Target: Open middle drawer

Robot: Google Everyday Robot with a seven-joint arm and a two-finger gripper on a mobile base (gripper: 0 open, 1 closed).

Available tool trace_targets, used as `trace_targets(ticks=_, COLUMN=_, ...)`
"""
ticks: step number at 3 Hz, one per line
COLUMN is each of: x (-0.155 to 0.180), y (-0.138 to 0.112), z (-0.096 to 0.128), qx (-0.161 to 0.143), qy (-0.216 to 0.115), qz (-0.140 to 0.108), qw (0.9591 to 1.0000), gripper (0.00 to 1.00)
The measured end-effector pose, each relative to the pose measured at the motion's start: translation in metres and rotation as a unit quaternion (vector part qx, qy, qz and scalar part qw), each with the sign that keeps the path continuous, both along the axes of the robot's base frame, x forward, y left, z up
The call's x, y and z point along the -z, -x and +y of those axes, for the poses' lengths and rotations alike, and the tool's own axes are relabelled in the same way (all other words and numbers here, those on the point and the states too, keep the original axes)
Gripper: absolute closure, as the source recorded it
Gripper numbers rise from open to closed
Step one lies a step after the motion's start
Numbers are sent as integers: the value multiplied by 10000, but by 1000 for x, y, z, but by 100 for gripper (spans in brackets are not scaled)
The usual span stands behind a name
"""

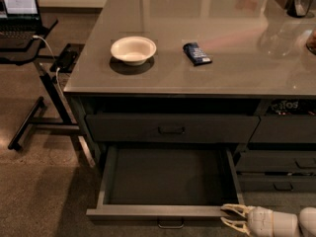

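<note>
The middle drawer [168, 177] stands pulled far out below the grey counter. Its broad shallow grey tray is open to view and holds nothing. Its small loop handle [171, 224] shows at the centre of the front, at the bottom edge of the camera view. My gripper [233, 218] is at the lower right, beside the right end of the drawer front. Its two pale fingers [236, 210] point left, closed, with the upper one at the drawer's front right corner. A shut drawer [170, 128] with a loop handle sits above the open one.
A white bowl [133, 50] and a blue packet [197, 53] lie on the counter [237, 43]. More drawers [279, 169] stack at the right. A laptop [19, 6] on a wheeled stand [47, 98] is at the left. Brown carpet floor lies at the lower left.
</note>
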State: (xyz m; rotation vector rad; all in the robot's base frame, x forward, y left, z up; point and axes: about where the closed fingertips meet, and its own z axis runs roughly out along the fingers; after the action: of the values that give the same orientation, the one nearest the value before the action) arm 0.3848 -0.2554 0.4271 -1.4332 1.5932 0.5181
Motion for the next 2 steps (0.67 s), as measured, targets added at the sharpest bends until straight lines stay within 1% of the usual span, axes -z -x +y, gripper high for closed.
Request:
trace_targets(ticks=1, x=-3, y=1, z=1, qx=0, qy=0, qz=0, qw=10000, gripper=83)
trace_targets(ticks=2, x=-3, y=1, z=1, qx=0, qy=0, qz=0, qw=10000, gripper=59)
